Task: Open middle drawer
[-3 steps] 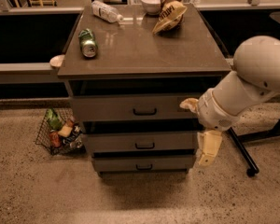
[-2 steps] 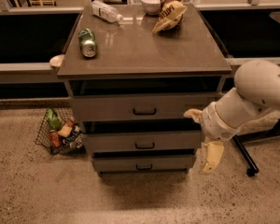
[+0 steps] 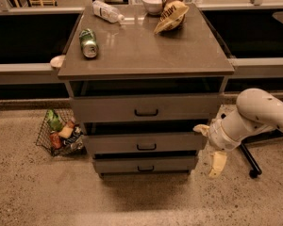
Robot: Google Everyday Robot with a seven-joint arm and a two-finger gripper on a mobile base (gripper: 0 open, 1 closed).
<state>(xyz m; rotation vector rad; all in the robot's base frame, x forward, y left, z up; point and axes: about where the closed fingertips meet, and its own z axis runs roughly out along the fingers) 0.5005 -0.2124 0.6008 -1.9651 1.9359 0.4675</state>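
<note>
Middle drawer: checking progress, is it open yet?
Shut, as far as shows: the middle drawer sits in step with the top drawer and bottom drawer. The gripper hangs right of it, off the handle.

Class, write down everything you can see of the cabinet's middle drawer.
The middle drawer shows a wide, shallow, flat grey-brown front, matte like laminate, with one small black bar handle at its centre. It sits level between the top drawer and the bottom drawer, a dark gap above it. Nothing touches the handle; the gripper hangs beside the drawer's right end.
</note>
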